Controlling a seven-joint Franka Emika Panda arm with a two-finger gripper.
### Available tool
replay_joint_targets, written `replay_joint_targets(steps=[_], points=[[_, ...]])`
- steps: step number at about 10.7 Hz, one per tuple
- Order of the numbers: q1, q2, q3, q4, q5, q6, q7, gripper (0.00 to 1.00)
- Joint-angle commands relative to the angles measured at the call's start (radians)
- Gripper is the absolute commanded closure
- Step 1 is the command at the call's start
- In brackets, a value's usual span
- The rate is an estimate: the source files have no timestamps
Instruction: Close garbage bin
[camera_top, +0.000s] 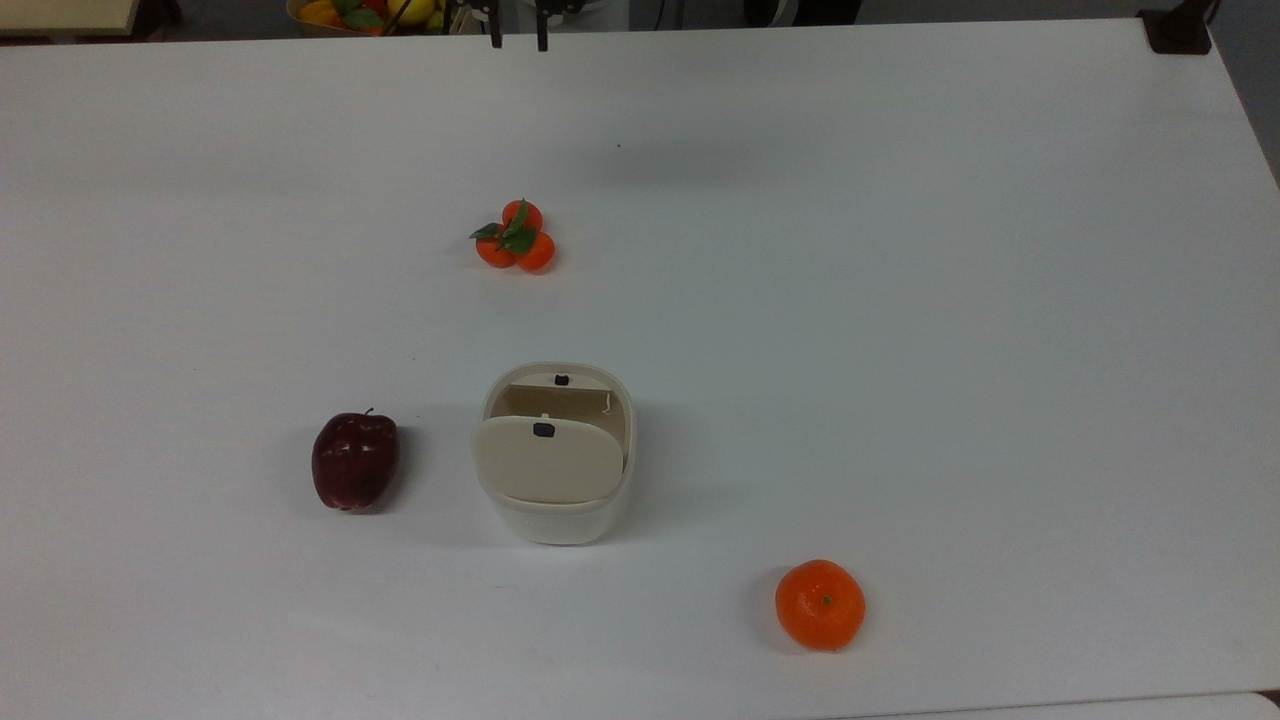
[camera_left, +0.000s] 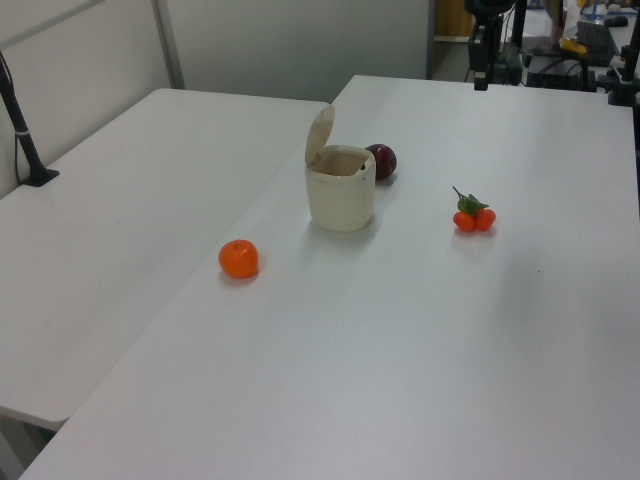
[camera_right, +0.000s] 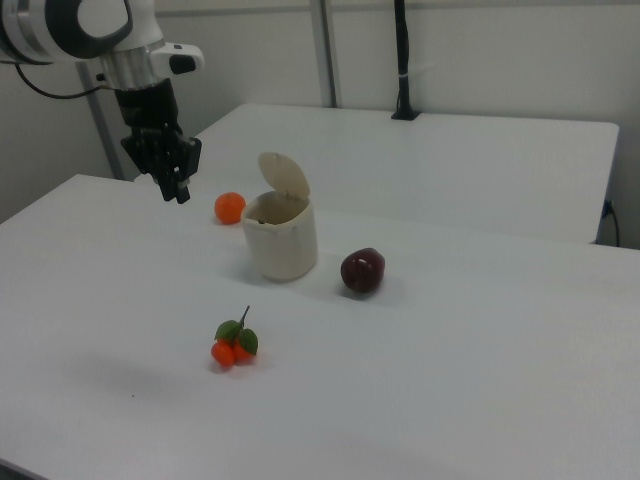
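The garbage bin (camera_top: 556, 522) is a small cream-white tub standing mid-table, and its beige lid (camera_top: 548, 460) with a black tab is hinged up and stands open. It appears again in the left view as bin (camera_left: 340, 198) and lid (camera_left: 320, 134), and in the right view as bin (camera_right: 283, 245) and lid (camera_right: 286, 176). My gripper (camera_top: 517, 42) hangs high over the table's far edge in the top view, well away from the bin, open with nothing between its fingers. The gripper (camera_right: 175, 190) points down at the right view's left, and the gripper (camera_left: 480, 78) shows at the back of the left view.
A dark red apple (camera_top: 354, 462) lies just to the top view's left of the bin. An orange (camera_top: 820, 604) sits nearer the front right. A cluster of small oranges with leaves (camera_top: 516, 238) lies beyond the bin. A fruit basket (camera_top: 360, 14) sits past the far edge.
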Motion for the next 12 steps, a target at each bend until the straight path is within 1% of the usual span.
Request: replay_joint_targets(steps=[1, 5, 8, 12], points=[[0.000, -0.024, -0.007, -0.019, 0.009, -0.005, -0.026, 1.00], [0.000, -0.007, -0.008, -0.012, 0.004, 0.013, -0.026, 1.00], [0.000, 0.031, -0.008, -0.002, 0.001, 0.169, -0.017, 1.00], [0.001, 0.090, -0.007, -0.002, 0.006, 0.470, -0.008, 1.00]])
